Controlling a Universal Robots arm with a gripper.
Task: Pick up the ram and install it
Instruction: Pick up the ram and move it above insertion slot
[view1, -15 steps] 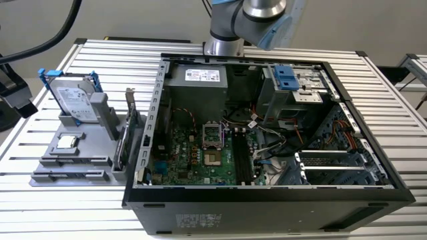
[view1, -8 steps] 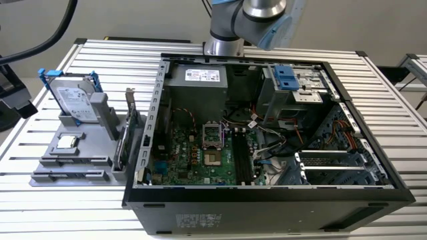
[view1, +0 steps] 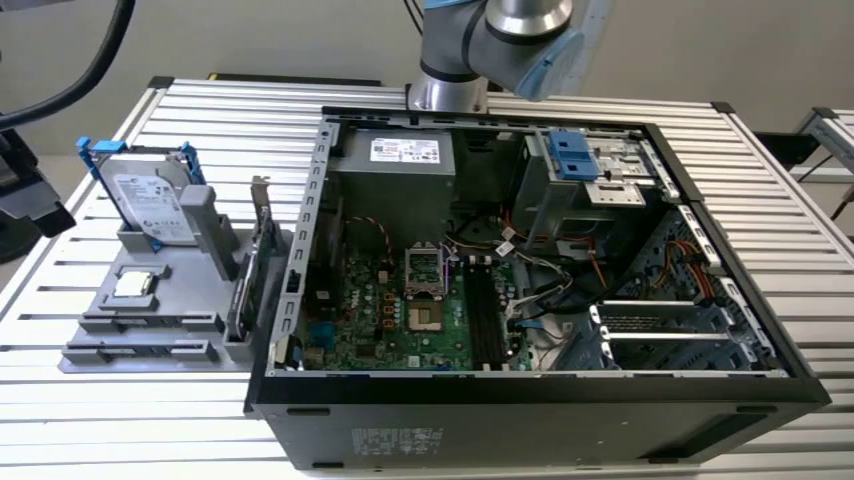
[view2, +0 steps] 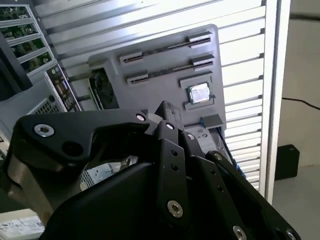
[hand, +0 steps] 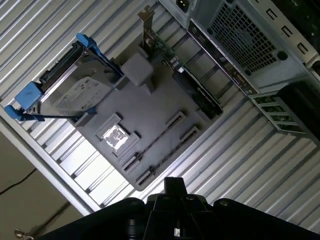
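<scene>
Exterior view from where I stand: an open computer case (view1: 534, 420) lies on its side on the slatted metal table (view1: 774, 200), with its motherboard (view1: 374, 310) facing up. The robot arm (view1: 521, 40) rises behind the case's far wall. On the exterior view's left, just beside the case, sits a grey parts tray (view1: 94, 350). It holds a hard drive (view1: 144, 205) standing in a blue frame, a small square silver processor chip (view1: 134, 285) lying flat, and an expansion card (view1: 260, 260) on edge along the side next to the case.

In the first wrist view the pincer (hand: 172, 184) hangs high over the table, and its dark tip lines up with the tray's edge by the two long narrow holders (hand: 160, 145). The second wrist view shows the pincer (view2: 164, 109) from another side, with the same tray well below it. Whether the pincer is spread, pressed together or pinching something, I cannot tell.

The ram is in the tray. The two long holders each hold a thin dark ram stick on edge between grey end blocks. The black memory slots (view1: 487, 320) on the motherboard are empty.
</scene>
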